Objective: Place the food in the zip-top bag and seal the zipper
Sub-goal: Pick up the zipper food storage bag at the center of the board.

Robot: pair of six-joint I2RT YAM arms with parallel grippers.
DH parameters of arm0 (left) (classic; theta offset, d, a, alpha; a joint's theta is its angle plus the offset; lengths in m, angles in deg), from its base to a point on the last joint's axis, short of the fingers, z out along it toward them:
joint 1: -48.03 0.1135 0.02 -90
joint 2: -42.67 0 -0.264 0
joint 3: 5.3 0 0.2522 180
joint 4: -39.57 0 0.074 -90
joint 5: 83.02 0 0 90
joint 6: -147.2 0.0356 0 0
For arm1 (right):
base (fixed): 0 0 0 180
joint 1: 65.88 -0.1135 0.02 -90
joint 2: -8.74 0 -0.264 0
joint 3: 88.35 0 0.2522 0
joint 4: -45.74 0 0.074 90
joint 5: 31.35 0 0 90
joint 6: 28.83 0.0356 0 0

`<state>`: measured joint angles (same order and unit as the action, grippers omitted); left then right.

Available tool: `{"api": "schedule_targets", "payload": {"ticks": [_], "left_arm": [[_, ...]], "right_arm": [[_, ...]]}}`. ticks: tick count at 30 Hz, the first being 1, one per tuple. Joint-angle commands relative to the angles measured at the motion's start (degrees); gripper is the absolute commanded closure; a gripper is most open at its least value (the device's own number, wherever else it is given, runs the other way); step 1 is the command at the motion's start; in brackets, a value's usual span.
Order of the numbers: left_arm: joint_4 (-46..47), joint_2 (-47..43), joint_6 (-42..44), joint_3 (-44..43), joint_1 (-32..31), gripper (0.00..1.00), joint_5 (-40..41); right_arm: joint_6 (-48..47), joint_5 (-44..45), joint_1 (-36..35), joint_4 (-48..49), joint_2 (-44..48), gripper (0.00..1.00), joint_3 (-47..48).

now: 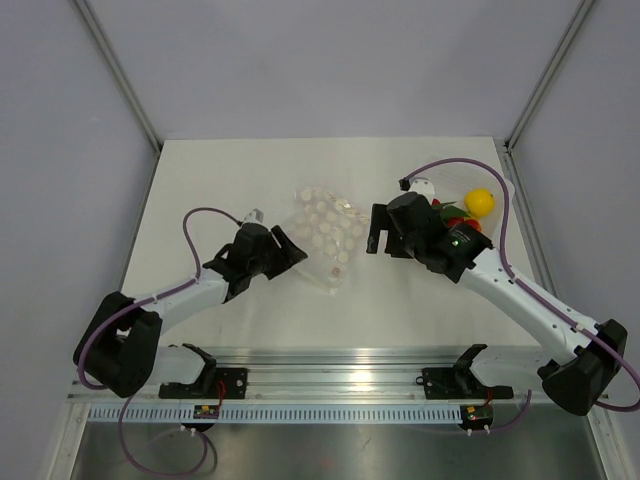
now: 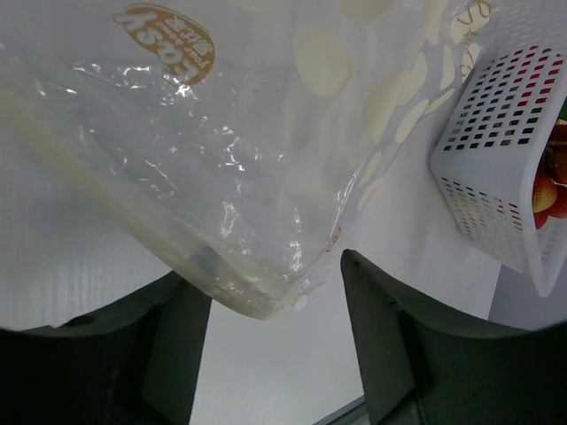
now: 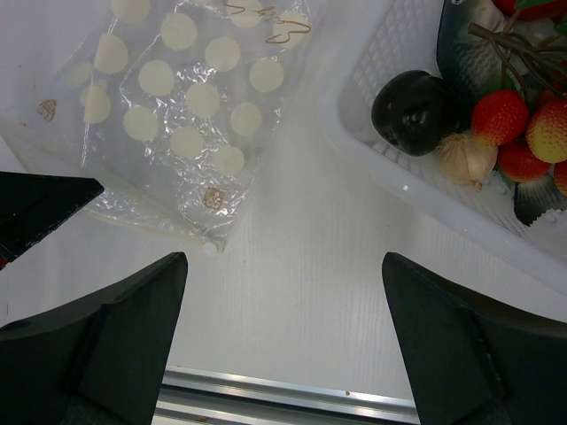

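The zip-top bag [image 1: 326, 236], clear with cream dots, lies flat at the table's middle. Its zipper [image 2: 133, 226] runs along the near edge. My left gripper [image 1: 291, 251] is open at the bag's near left edge. In the left wrist view [image 2: 270, 276] the bag's zipper corner [image 2: 266, 303] lies between the jaws, ungripped. My right gripper [image 1: 377, 232] is open and empty, hovering between the bag and the basket; below it [image 3: 285, 258] is bare table. The food [image 1: 468, 208] sits in a white basket [image 1: 500, 215]: a yellow lemon [image 1: 480, 201], a dark plum [image 3: 415, 111], strawberries [image 3: 501, 115].
The white perforated basket [image 3: 372, 124] stands at the right, and it also shows in the left wrist view [image 2: 496, 159]. A metal rail [image 1: 330, 375] runs along the near table edge. Grey walls enclose the table. The left gripper's finger [image 3: 40, 199] shows in the right wrist view.
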<state>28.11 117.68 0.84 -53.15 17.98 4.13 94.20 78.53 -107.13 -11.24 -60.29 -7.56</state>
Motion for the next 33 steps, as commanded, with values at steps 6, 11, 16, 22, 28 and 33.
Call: {"api": "schedule_targets", "payload": {"ticks": [6, 11, 16, 22, 28, 33], "left_arm": [[4.1, -0.2, 4.9, -4.4, 0.2, 1.0, -1.2], [-6.7, -2.2, 7.1, -12.3, 0.2, 1.0, -0.9], [-17.0, -2.0, 5.1, -21.3, 0.2, 1.0, -2.7], [-19.4, -2.1, 3.4, -24.1, 0.1, 1.0, -5.6], [-21.7, -2.5, 3.5, -25.7, 0.1, 1.0, -6.7], [-22.4, -2.7, 3.5, -26.6, 0.1, 1.0, -7.0]], "right_arm": [[-1.3, -0.9, -0.1, -0.3, 0.9, 0.0, 0.2], [-4.3, -3.1, -1.3, 0.5, 0.7, 0.0, 1.2], [-6.5, 4.2, -10.0, 1.6, -2.2, 0.01, 3.5], [-9.1, 7.9, -16.8, 6.5, -6.5, 0.06, 5.6], [-12.3, 5.3, -16.9, 10.3, -11.2, 0.2, 7.6], [-13.0, 3.9, -18.1, 13.8, -14.1, 0.24, 8.9]]}}
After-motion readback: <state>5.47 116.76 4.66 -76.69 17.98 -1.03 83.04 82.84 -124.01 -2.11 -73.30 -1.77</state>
